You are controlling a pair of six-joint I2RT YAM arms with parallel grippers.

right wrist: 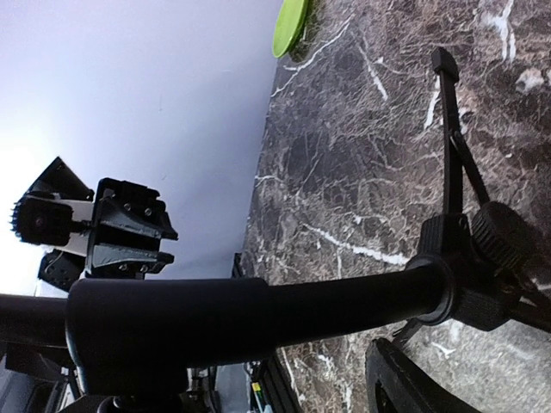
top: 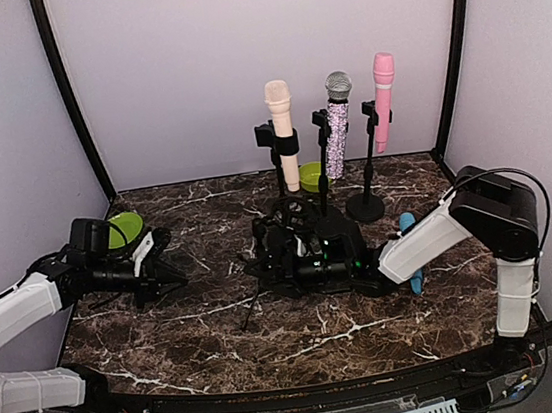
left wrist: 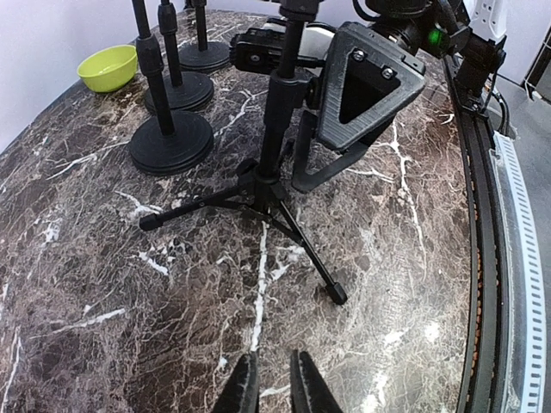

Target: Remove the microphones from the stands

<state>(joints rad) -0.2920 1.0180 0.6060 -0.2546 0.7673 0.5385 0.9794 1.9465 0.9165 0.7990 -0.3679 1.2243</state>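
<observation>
Microphones (top: pixel 338 123) stand upright in clips at the back of the counter (top: pixel 190 328) — just beyond my right gripper (top: pixel 287 253), the nearer one, which straddles the tripod stand (left wrist: pixel 274 129); clamped or not, I cannot tell. Left gripper (left wrist: pixel 271 387) nearly closed, empty.

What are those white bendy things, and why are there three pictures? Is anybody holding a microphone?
Those are two robot arms: a left arm and a right arm. One picture looks down from above. The other two come from small cameras on the wrists. On the marble table, a cream microphone, a sparkly silver microphone and a pink microphone sit in stands. A green bowl sits at the left. The right end effector is at a black tripod stand; I cannot tell if it grips. The left end effector holds nothing.
</observation>
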